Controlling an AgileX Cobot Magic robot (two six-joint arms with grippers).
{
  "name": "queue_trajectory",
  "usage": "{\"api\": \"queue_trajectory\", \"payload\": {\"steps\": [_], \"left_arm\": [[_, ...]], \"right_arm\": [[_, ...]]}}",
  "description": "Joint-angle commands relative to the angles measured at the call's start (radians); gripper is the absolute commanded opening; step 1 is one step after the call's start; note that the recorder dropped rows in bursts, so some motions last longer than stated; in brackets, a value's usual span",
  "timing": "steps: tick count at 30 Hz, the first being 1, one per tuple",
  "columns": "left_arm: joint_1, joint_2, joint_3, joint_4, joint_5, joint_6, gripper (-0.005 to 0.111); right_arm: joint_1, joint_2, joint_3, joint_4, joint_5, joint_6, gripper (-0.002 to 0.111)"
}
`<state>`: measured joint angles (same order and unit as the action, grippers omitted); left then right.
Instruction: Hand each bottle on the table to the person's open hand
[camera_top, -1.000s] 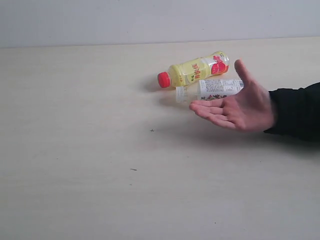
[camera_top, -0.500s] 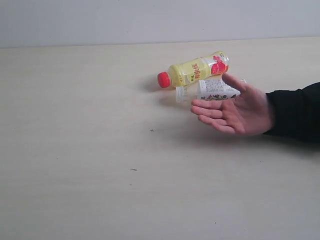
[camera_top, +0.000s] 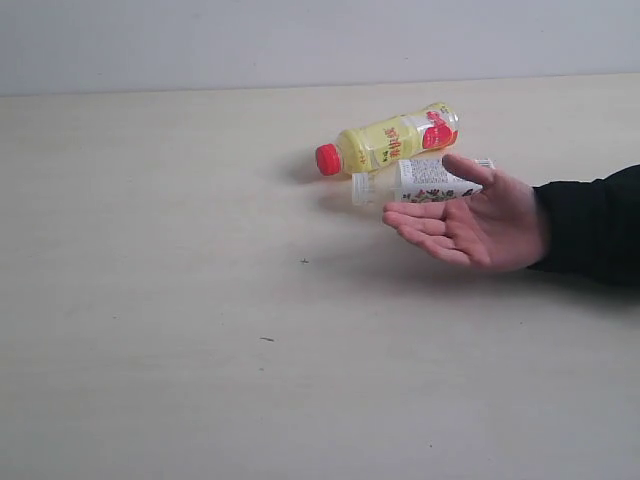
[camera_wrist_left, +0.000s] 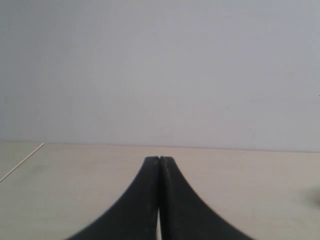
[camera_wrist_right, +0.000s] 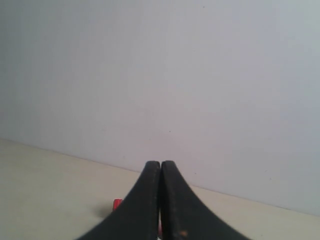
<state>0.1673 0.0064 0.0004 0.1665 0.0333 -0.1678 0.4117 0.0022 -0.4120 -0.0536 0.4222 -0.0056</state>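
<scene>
A yellow bottle (camera_top: 392, 140) with a red cap lies on its side on the pale table (camera_top: 180, 300). Just in front of it lies a white bottle (camera_top: 415, 181) with a floral label, partly hidden by the hand (camera_top: 470, 222). The hand, in a black sleeve, reaches in from the right, palm up and open. Neither gripper shows in the exterior view. My left gripper (camera_wrist_left: 159, 159) is shut and empty, over bare table. My right gripper (camera_wrist_right: 160, 163) is shut and empty too; a bit of red cap (camera_wrist_right: 116, 204) peeks out beside its fingers.
A plain pale wall (camera_top: 320, 40) stands behind the table's far edge. A few tiny dark specks (camera_top: 304, 261) mark the tabletop.
The hand's thumb has dropped from upright to lie flatter over the white bottle, and the hand has settled slightly. Bottles have not moved.
</scene>
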Motion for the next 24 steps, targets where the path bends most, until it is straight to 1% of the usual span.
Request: {"api": "queue_trajectory", "payload": {"steps": [1, 4, 8, 20, 24], "left_arm": [[0.002, -0.006, 0.0, 0.006, -0.004, 0.003, 0.0], [0.002, -0.006, 0.0, 0.006, -0.004, 0.003, 0.0], [0.002, -0.006, 0.0, 0.006, -0.004, 0.003, 0.0], [0.002, -0.006, 0.0, 0.006, -0.004, 0.003, 0.0], [0.002, -0.006, 0.0, 0.006, -0.004, 0.003, 0.0]], "right_arm": [[-0.004, 0.187, -0.076, -0.026, -0.015, 0.013, 0.0], [-0.004, 0.495, -0.255, -0.035, 0.134, 0.013, 0.0], [-0.004, 0.823, -0.521, -0.06, 0.338, -0.029, 0.0], [-0.004, 1.388, -1.014, -0.255, 0.781, -0.071, 0.0], [-0.034, 1.543, -1.154, -0.311, 0.799, -0.113, 0.0]]}}
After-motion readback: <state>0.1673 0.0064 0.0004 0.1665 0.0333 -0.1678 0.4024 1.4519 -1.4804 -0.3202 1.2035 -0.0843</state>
